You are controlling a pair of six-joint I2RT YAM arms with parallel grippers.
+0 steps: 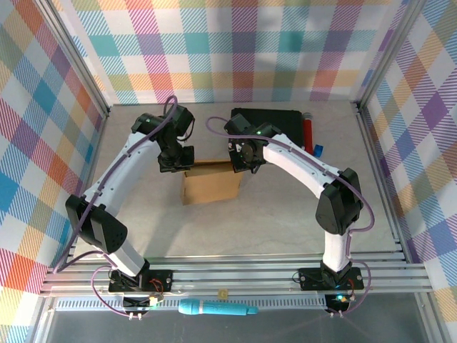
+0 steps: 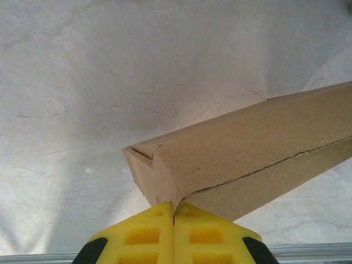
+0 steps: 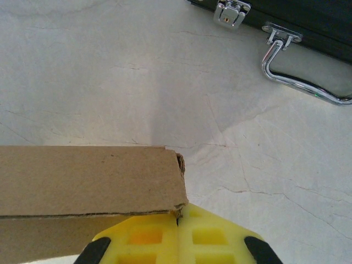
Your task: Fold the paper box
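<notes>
My left gripper (image 2: 173, 213) is clenched tight, tips against the paper box (image 2: 264, 148) at its far left corner. My right gripper (image 3: 177, 219), also clenched, touches the far right corner. The box sits mid-table, with the black case (image 3: 308, 16) just beyond.

Pastel plaid panels close the space on three sides: the far wall (image 1: 235, 50), the left wall (image 1: 36, 143) and the right wall (image 1: 428, 143), joined at the far corners by slanting aluminium posts (image 1: 82, 61). The table (image 1: 271, 229) is a pale, marble-like surface with thin grey veins. Ribbed aluminium rails (image 1: 243, 275) run along its near edge. The light is soft and even, leaving only faint shadows on the tabletop.
</notes>
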